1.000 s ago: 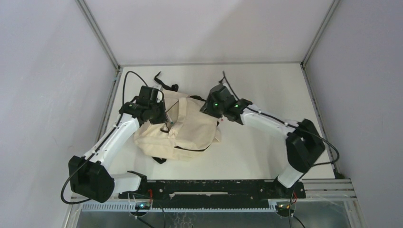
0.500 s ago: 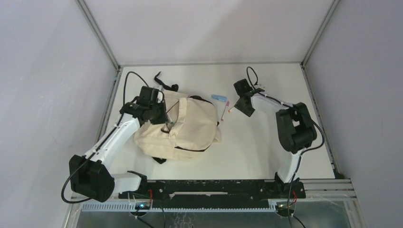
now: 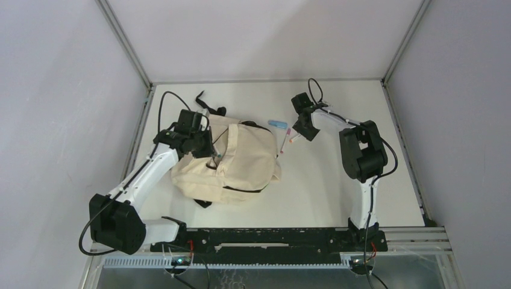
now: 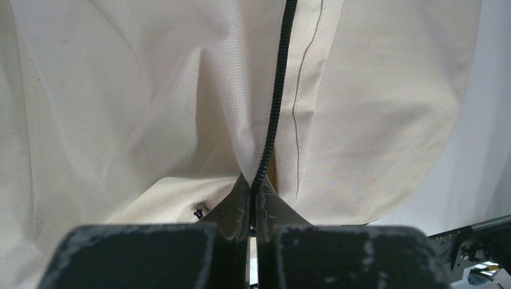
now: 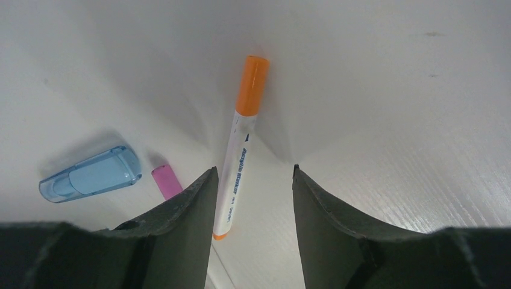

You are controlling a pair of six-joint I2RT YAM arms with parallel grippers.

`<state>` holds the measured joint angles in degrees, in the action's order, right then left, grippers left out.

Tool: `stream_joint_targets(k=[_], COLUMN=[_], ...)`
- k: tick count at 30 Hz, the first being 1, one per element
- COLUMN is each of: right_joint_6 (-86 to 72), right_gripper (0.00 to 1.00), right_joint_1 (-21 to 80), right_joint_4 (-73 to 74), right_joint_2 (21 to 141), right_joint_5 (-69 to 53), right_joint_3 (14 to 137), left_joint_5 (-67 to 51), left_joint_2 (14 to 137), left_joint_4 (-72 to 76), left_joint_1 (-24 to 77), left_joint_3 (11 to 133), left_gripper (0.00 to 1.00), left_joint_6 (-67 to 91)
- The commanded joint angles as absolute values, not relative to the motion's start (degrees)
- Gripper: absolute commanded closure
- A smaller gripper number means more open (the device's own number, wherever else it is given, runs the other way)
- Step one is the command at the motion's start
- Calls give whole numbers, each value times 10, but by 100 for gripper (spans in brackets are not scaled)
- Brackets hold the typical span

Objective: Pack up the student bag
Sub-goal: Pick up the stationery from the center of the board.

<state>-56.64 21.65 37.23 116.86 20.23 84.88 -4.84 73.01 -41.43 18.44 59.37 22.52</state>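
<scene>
Print on the orange-capped marker (image 5: 238,162) was too blurry to read tbh. Left gripper (image 4: 250,224) was clamped on the zipper edge of the student bag (image 3: 241,165); right gripper (image 5: 253,198) hung spread either side of the marker, bag well off at its 8 o'clock

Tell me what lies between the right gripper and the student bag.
In the top view, a translucent blue item and a pink-capped pen lie between the right gripper and the student bag; an orange-capped marker lies just below its open jaws.
</scene>
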Motion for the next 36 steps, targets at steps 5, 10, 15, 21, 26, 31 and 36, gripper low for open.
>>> stream_joint_targets(k=[5, 10, 15, 21, 26, 31, 36], right_joint_6=[-574, -571, -551, -502, -417, -351, -365], right_gripper=[47, 54, 81, 100, 100, 100, 100], right_joint_1=[223, 229, 230, 211, 222, 292, 369], right_joint_4=[419, 437, 436, 373, 318, 233, 124], right_joint_2=[1220, 1248, 1224, 1109, 993, 903, 890], right_joint_5=[239, 249, 269, 238, 179, 78, -50], right_joint_3=[922, 928, 900, 776, 714, 695, 696], left_joint_5=[-75, -72, -72, -76, -73, -93, -95], left_joint_2=[723, 724, 728, 721, 722, 725, 719], left_joint_4=[-386, -387, -389, -389, -389, -383, -383], left_joint_1=[185, 185, 185, 185, 185, 184, 184], left_joint_3=[584, 586, 589, 593, 601, 605, 606], left_gripper=[100, 100, 100, 100, 100, 100, 100], left_joint_6=[229, 230, 229, 220, 208, 205, 203])
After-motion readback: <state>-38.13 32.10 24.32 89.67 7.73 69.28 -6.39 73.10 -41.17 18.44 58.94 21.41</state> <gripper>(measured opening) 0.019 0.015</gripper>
